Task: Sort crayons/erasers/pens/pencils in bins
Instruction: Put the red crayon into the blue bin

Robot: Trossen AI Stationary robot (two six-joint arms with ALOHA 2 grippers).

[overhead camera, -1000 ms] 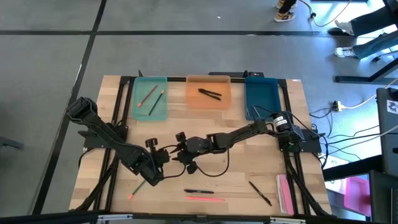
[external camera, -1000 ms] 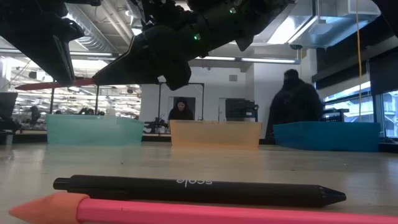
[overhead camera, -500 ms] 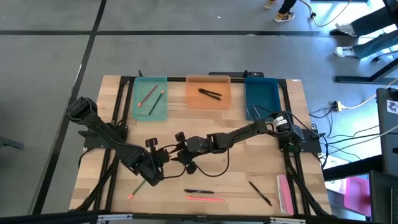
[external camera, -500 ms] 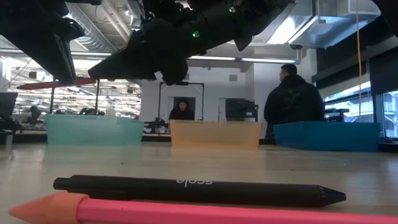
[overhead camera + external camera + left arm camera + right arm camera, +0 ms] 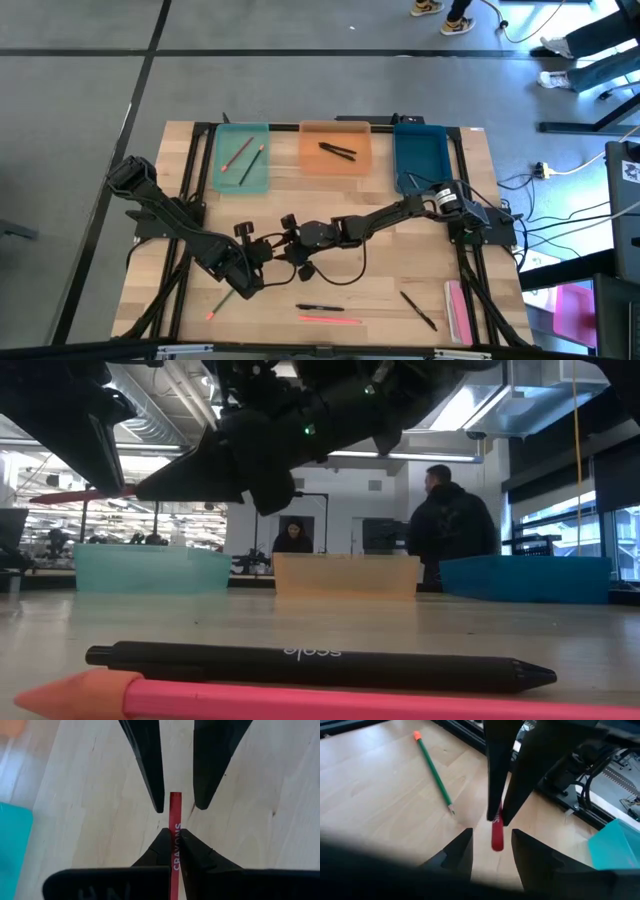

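Mid-air handover above the worktop (image 5: 400, 255) centre: the left gripper (image 5: 172, 837) is clamping a red crayon (image 5: 175, 827), a thin paper-wrapped stick printed "CRAYONS", while the right gripper (image 5: 492, 842) is facing it with fingers spread around the free end. Next, the right gripper probably needs closing before the left releases.

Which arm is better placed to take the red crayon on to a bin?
Right, probably. The left gripper holds the red crayon out with its jaws shut on it, and the right gripper, jaws open, sits around the crayon's free end, ready to close.
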